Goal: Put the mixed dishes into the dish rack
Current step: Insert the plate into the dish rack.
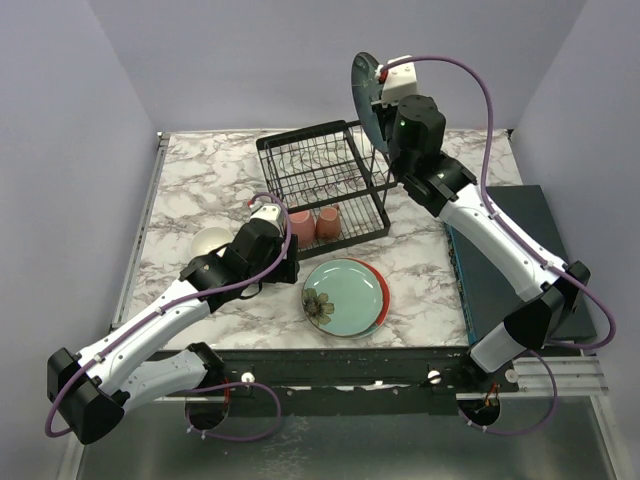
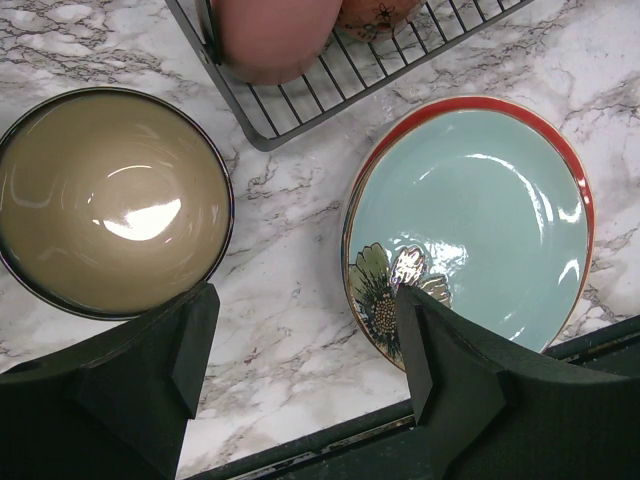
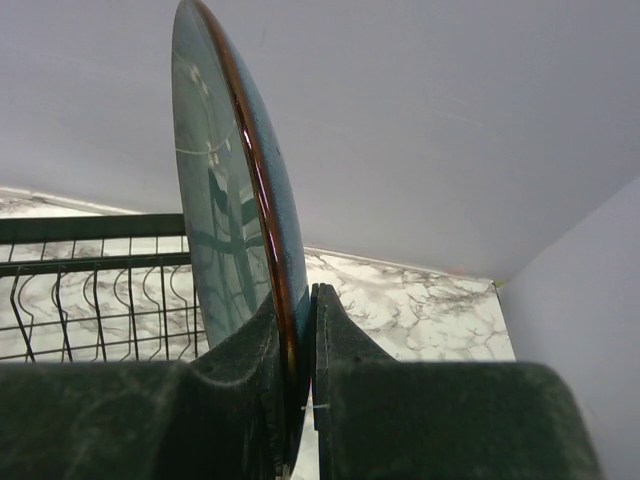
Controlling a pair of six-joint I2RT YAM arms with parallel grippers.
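Right gripper (image 3: 300,305): clamped on rim of dark teal-blue round plate (image 3: 215,230).
Left gripper (image 2: 305,300): stood open, empty.
Risk: thin pinch slipping, plate hitting black wire dish rack (image 1: 320,170), seven o'clock.

No text, label, brand, number or sign can be read in any view; the only markings are a painted flower (image 2: 385,295) on the green plate (image 2: 470,220) by the near edge of the table (image 2: 290,230) and a dark drawn pattern on the orange cup in the rack, and they bear no letters
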